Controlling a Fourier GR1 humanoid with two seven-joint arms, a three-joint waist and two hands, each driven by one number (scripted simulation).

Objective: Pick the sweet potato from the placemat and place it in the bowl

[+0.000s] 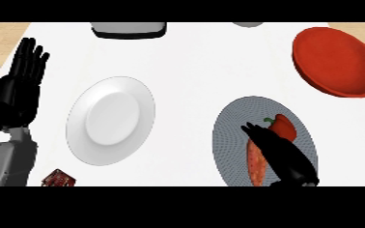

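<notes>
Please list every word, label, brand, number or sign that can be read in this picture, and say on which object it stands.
No text can be read anywhere in this view.
The white plate, the red bowl and the grey placemat carry no letters, numbers or signs.
The small dark red object at the lower left edge has a pattern on it, but it is too small to tell whether it is writing.
</notes>
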